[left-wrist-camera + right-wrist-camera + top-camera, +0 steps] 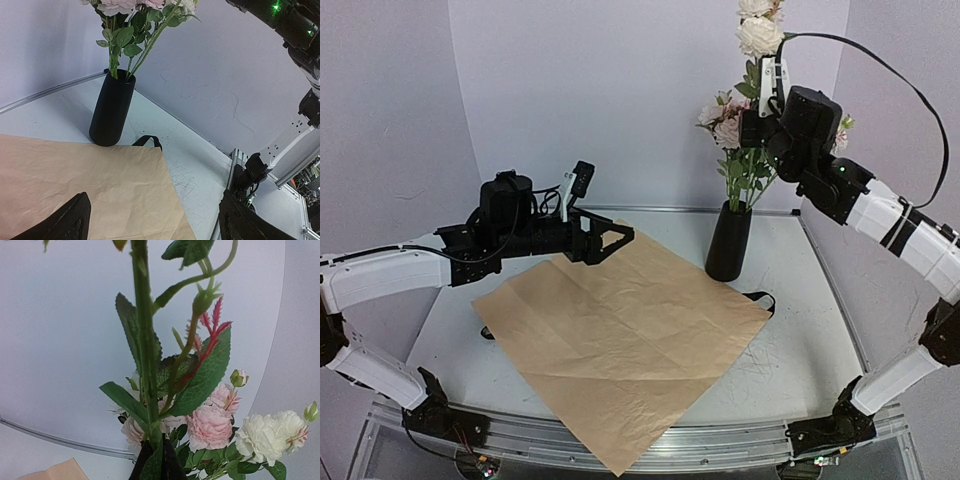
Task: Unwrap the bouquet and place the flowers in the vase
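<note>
Flowers [745, 165] standing in the vase [729, 243], paper [620, 340] spread flat, one stem pinched in my right claw [154, 465].
The table [800, 330] carries the tan paper across its middle. The black vase stands upright at 2 o'clock, just off the paper's edge. My right claw is closed on a tall flower stem above the vase, while my left claw [610, 243] hovers wide open over the paper's 11 o'clock edge. A black ribbon [760, 300] peeks out at the paper's 3 o'clock corner.
</note>
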Robot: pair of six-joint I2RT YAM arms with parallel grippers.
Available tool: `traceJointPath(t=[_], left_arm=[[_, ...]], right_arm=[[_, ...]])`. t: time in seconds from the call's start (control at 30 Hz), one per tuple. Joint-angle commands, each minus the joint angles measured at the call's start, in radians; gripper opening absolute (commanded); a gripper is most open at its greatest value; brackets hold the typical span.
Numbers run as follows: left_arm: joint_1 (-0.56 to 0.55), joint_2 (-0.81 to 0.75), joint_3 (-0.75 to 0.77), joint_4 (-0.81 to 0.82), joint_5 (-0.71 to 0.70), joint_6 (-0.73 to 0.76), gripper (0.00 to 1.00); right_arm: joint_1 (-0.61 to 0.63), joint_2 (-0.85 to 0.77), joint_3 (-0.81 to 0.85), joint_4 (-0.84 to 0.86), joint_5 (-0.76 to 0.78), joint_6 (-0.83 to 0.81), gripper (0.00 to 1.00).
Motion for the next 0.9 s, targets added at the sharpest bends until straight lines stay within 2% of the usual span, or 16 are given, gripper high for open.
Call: traceJointPath(t=[0.0,0.6,0.87], left_arm=[[-0.002,-0.023,-0.002,0.029,-0.016,0.026,0.90],[-0.002,-0.023,-0.011,0.027,-0.030,0.043,0.90],[-0.002,-0.010,0.001,0.027,-0.022,0.043,0.90]], right_arm=[[-0.005,0.016,-0.016,0.070,-0.008,0.074,0.00],[-0.038,0.110,-0.085,0.075,0.047,0.165,0.00],[-0.084,0.129,-0.134,0.075,0.048,0.268,0.00]])
